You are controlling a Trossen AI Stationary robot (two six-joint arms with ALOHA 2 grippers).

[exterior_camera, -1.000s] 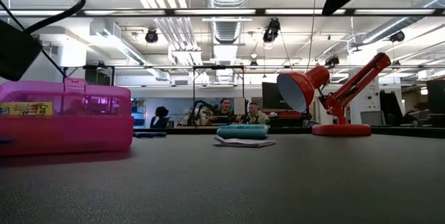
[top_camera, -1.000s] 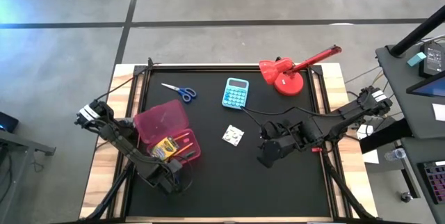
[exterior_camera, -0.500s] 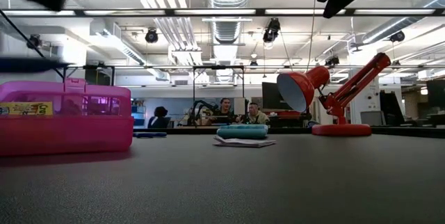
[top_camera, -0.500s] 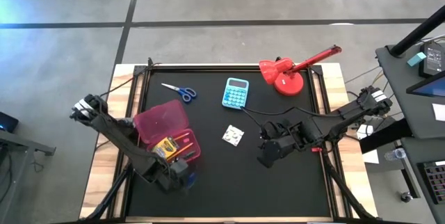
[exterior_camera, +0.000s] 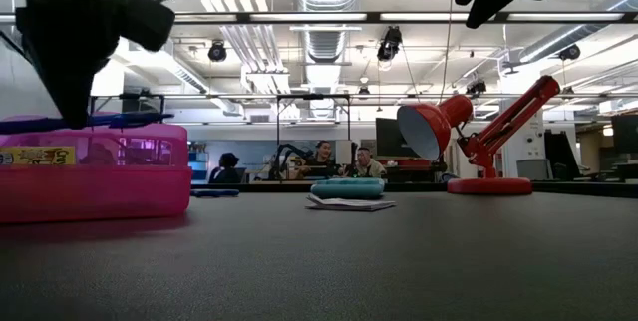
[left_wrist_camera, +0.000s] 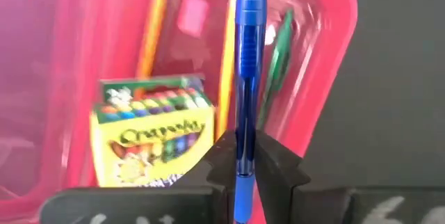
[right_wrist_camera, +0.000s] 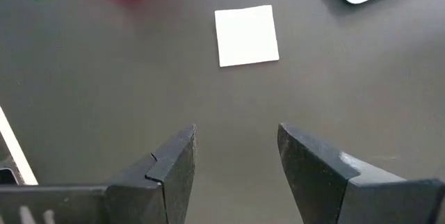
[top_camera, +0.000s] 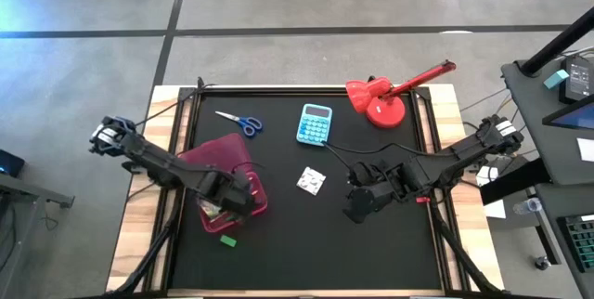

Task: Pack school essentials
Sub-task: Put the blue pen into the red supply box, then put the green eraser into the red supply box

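A black mat covers the table (top_camera: pixel 306 243), with pale wood showing along its sides, and the low view looks into a bright workshop where people sit far behind. The pink case (top_camera: pixel 243 203) is the landmark. Over it, the left end effector (left_wrist_camera: pixel 245 161) pinches a blue pen (left_wrist_camera: pixel 247 57) above the crayon box (left_wrist_camera: pixel 151 137) and pencils already inside. Released off-centre, the pen could strike the rim and roll onto the mat, as a green eraser (top_camera: pixel 228 240) lies just outside the case. The scissors (top_camera: pixel 240 121) lie beyond the case; the white patterned square (top_camera: pixel 311 181) lies beside it, nearer the right end effector (right_wrist_camera: pixel 236 161), which hovers spread and empty.
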